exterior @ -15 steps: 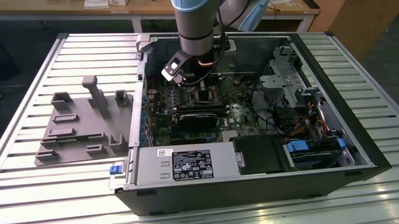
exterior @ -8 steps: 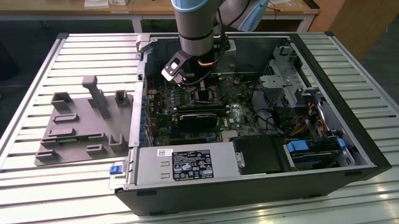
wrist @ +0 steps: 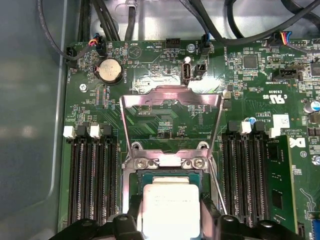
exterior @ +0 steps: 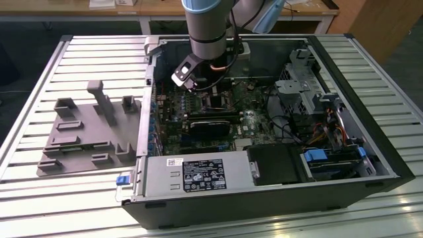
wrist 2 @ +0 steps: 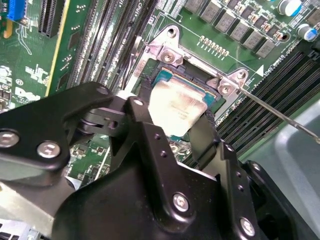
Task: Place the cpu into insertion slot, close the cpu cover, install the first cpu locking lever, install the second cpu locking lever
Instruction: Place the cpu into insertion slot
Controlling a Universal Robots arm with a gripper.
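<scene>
As the exterior view shows it, table (exterior: 39,74): slatted metal, carrying everything below.
Computer case (exterior: 390,163): lies on its side, open face up.
Arm (exterior: 211,29): comes straight down into the case, near the wall at the exterior view's back.
Grey fixture (exterior: 86,134): on the table just beside the case, on the exterior view's left.
Motherboard (wrist: 165,120): green, flat on the case floor.
Memory slots (wrist: 90,175): long black banks on both sides of the socket, their long axis parallel to its side edges. They hem in the room there.
Gripper (wrist 2: 172,122): black fingers (wrist 2: 137,115) closed on two opposite edges of the cpu. Its other two edges are free.
Cpu cover (wrist: 172,94): swung open and standing up from its hinge at the slot's edge, with board visible through its window.
Insertion slot (wrist: 150,176): uncovered, with a strip of dark centre showing past the chip.
Cpu (wrist 2: 175,107): in the gripper, directly over the slot, silvery top facing up. Being square, it has no long axis, and its edges run parallel to the rim. Whether it is seated cannot be told.
Locking lever (wrist 2: 280,115): thin rod slanting from a socket corner across the neighbouring memory slots.
</scene>
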